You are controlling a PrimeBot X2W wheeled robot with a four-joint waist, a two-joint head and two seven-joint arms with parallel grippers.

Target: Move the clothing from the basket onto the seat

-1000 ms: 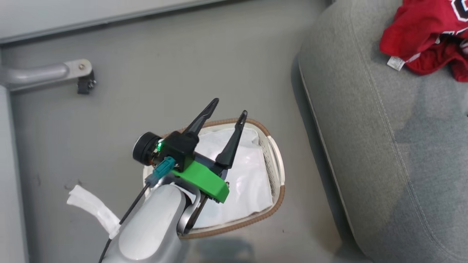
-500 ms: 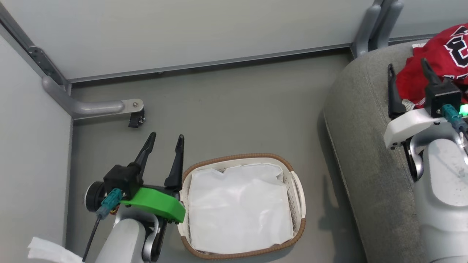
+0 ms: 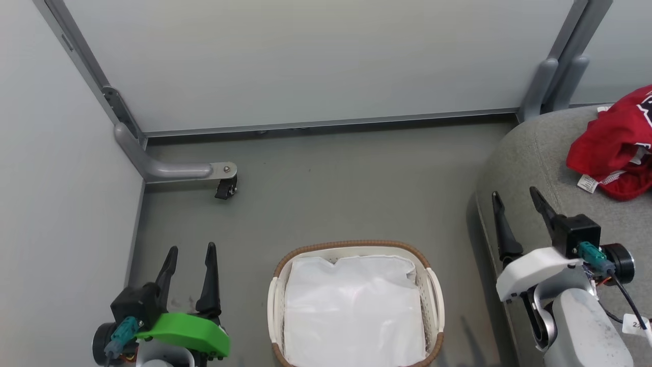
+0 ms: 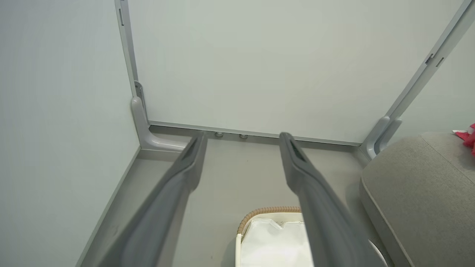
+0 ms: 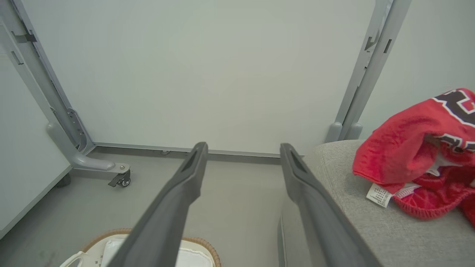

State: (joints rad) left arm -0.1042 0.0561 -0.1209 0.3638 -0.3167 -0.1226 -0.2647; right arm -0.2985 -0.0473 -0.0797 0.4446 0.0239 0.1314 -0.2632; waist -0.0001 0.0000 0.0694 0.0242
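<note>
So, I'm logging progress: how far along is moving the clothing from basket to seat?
Done: the clothing lies on the seat; the basket holds just its white liner. In hand: nothing; the left gripper and right gripper stand open, empty. Left: seemingly nothing.

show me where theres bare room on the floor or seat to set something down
Bare floor lies between the back wall and the basket, and between the basket and the left tool. The seat is bare left of the clothing. Crowded: the seat's right side under the clothing, and by the right tool.
</note>
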